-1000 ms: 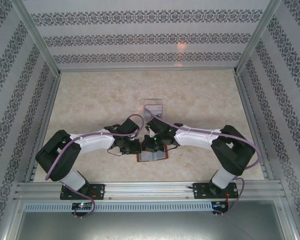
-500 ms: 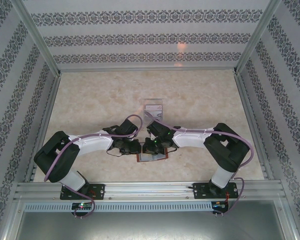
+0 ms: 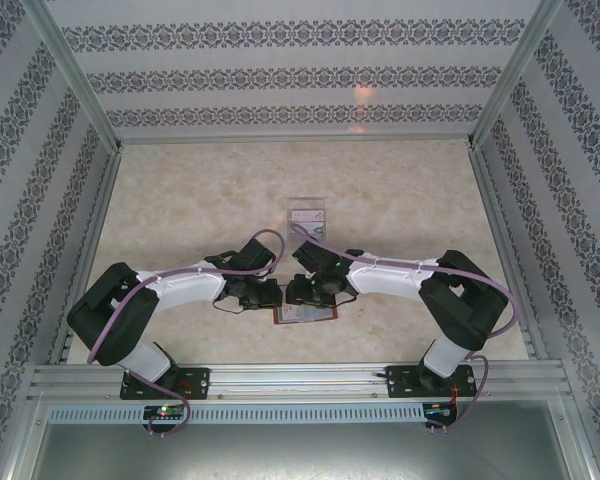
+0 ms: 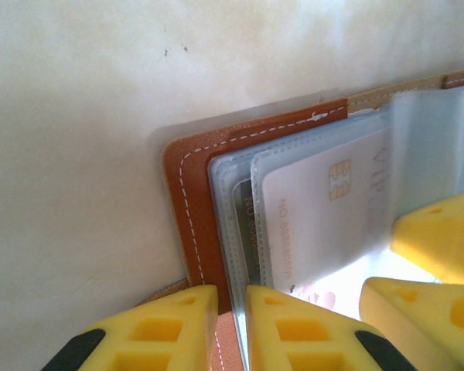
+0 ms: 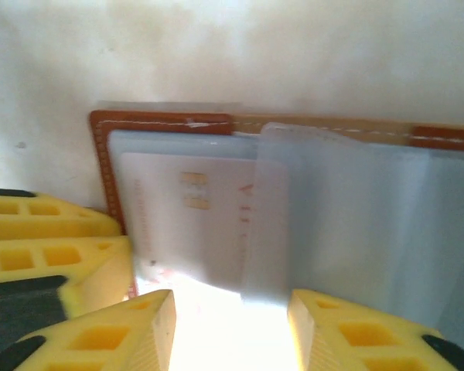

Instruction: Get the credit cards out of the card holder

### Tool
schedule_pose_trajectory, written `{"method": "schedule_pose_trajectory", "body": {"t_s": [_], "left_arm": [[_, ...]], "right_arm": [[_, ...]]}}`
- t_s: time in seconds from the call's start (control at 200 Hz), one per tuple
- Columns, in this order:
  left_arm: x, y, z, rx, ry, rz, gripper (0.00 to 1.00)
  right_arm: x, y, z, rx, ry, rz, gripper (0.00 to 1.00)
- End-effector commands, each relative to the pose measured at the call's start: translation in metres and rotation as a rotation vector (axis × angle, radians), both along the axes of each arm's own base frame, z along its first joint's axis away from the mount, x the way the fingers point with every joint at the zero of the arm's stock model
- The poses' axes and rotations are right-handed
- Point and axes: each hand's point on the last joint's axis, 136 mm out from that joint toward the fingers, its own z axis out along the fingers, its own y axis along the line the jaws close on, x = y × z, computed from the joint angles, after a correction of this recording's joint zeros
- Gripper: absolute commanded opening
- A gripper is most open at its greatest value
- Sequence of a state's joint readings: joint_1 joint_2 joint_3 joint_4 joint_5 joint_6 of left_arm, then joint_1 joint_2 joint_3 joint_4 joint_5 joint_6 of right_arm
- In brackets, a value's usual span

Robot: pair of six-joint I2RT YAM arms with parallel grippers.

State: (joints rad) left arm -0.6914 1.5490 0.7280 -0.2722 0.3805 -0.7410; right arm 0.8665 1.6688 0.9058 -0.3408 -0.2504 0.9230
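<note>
1. Your left gripper (image 4: 230, 309) pinches the reddish-brown leather card holder (image 4: 187, 209) at its edge.
2. Your right gripper (image 5: 230, 309) stands with fingers apart, the pale white rectangular credit card (image 5: 187, 212) pocketed just ahead of them.

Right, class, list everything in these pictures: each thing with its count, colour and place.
table: one, beige marbled, under everything
walls: patterned white and grey, around the table
wallet: one, reddish-brown, open flat on the table
sleeves: several, clear grey-blue, inside the wallet
card: one plain to see, white with a gold chip, in a sleeve; another seems tucked behind
small box: one, clear, farther back on the table
left jaws: yellow, pinched on the wallet's edge
right jaws: yellow, apart over the sleeves
</note>
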Motion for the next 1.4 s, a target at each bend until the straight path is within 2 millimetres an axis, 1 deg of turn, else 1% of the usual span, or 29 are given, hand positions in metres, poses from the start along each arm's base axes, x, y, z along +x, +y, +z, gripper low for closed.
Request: {"method": "schedule_pose_trajectory", "body": {"t_s": [0.0, 0.125, 0.24, 0.4, 0.51, 0.56, 0.699, 0.809, 0.879, 0.984, 1.179, 1.309, 1.394], "left_arm": [[-0.021, 0.018, -0.021, 0.062, 0.082, -0.005, 0.19], [-0.021, 0.019, -0.02, 0.063, 0.081, -0.001, 0.19], [-0.021, 0.019, -0.019, 0.06, 0.081, -0.003, 0.19], [-0.021, 0.02, -0.019, 0.067, 0.082, -0.006, 0.19], [-0.021, 0.02, -0.019, 0.071, 0.083, -0.007, 0.19], [-0.021, 0.021, -0.02, 0.074, 0.085, -0.007, 0.19], [-0.021, 0.021, -0.02, 0.077, 0.087, -0.007, 0.19], [-0.02, 0.021, -0.019, 0.082, 0.087, -0.008, 0.19], [-0.019, 0.021, -0.016, 0.082, 0.081, -0.009, 0.19], [-0.016, 0.019, -0.008, 0.078, 0.069, -0.015, 0.19], [-0.011, 0.013, 0.011, 0.046, 0.041, -0.014, 0.19], [-0.008, 0.011, 0.02, 0.038, 0.034, -0.014, 0.19], [-0.007, 0.008, 0.023, 0.027, 0.036, -0.011, 0.19]], "right_arm": [[-0.008, -0.034, -0.01, -0.202, -0.008, 0.011, 0.48], [-0.007, -0.044, -0.004, -0.312, -0.042, 0.033, 0.53], [-0.005, -0.053, 0.003, -0.398, -0.067, 0.051, 0.53], [-0.005, -0.064, 0.007, -0.455, -0.08, 0.054, 0.47], [-0.005, -0.071, 0.009, -0.476, -0.087, 0.057, 0.4], [-0.006, -0.075, 0.007, -0.492, -0.087, 0.061, 0.39], [-0.008, -0.09, -0.001, -0.557, -0.08, 0.079, 0.47], [-0.011, -0.101, -0.006, -0.612, -0.068, 0.098, 0.48], [-0.011, -0.105, -0.004, -0.631, -0.071, 0.103, 0.47], [-0.008, -0.102, 0.007, -0.608, -0.093, 0.101, 0.43], [-0.008, -0.084, 0.03, -0.468, -0.119, 0.09, 0.32], [-0.005, -0.071, 0.046, -0.384, -0.142, 0.083, 0.24], [-0.001, -0.061, 0.056, -0.33, -0.161, 0.081, 0.22]]}}
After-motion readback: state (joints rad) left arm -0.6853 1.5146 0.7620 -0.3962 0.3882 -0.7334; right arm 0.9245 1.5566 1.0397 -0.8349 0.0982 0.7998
